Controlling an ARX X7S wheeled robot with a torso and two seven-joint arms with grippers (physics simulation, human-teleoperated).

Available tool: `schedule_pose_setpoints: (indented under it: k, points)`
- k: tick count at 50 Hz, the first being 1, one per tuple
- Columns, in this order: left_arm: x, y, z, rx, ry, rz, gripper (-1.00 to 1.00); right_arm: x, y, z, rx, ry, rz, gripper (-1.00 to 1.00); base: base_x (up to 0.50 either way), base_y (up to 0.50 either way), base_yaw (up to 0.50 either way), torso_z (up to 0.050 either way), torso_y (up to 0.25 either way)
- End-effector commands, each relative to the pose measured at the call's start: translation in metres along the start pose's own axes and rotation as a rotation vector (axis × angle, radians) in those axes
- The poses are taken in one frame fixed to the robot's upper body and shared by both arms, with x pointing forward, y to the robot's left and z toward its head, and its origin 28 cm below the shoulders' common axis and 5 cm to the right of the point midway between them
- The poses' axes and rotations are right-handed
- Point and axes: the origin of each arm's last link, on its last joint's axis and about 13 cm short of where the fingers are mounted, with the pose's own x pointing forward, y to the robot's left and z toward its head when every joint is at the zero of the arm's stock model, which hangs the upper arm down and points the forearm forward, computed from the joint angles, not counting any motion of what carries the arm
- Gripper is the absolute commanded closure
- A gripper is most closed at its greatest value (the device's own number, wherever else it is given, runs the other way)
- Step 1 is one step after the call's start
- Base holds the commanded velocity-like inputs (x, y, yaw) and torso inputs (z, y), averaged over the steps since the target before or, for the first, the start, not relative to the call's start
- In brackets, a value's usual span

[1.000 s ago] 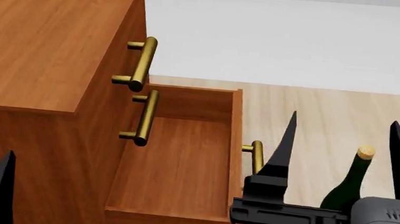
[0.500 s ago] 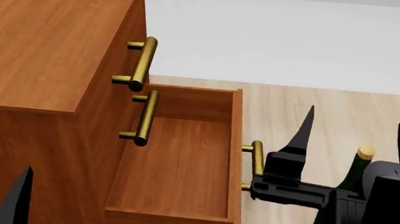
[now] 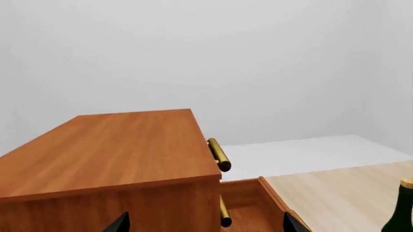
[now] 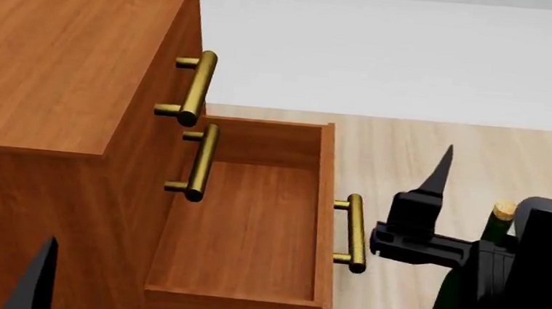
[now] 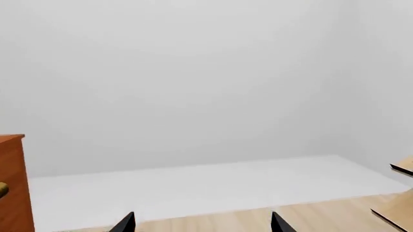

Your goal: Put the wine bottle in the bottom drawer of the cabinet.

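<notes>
While the bottom drawer [image 4: 251, 229] gapes, the right hand [image 4: 503, 174], fingers apart, hovers beside the wine bottle [image 4: 489, 235].

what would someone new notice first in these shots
The reddish-brown wooden cabinet fills the left of the head view, its lowest drawer pulled out and bare inside, brass bar handle facing right. Just right of that handle the black right pincer stands open, fingertips up. Behind it a dark green glass bottle with a tan cork stands on the pale wood floor.
</notes>
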Motion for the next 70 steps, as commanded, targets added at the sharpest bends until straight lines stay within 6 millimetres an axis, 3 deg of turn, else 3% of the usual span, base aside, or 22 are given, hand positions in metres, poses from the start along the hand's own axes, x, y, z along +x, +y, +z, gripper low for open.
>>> schedule_pose_setpoints:
  k: [1,43,70]
  points:
    - [0.0,-0.002,-0.001,-0.007,0.004,-0.004,-1.0,0.013,-0.004,-0.01,0.02,0.046,-0.015,-1.0,0.0,0.0,0.0,0.0,0.0]
    - [-0.003,-0.006,-0.008,-0.022,0.026,-0.009,-1.0,0.016,-0.012,-0.057,0.022,0.195,-0.054,-1.0,0.0,0.0,0.0,0.0,0.0]
    - [-0.005,-0.008,-0.012,-0.028,0.037,-0.005,-1.0,0.02,-0.019,-0.071,-0.015,0.229,-0.086,-1.0,0.0,0.0,0.0,0.0,0.0]
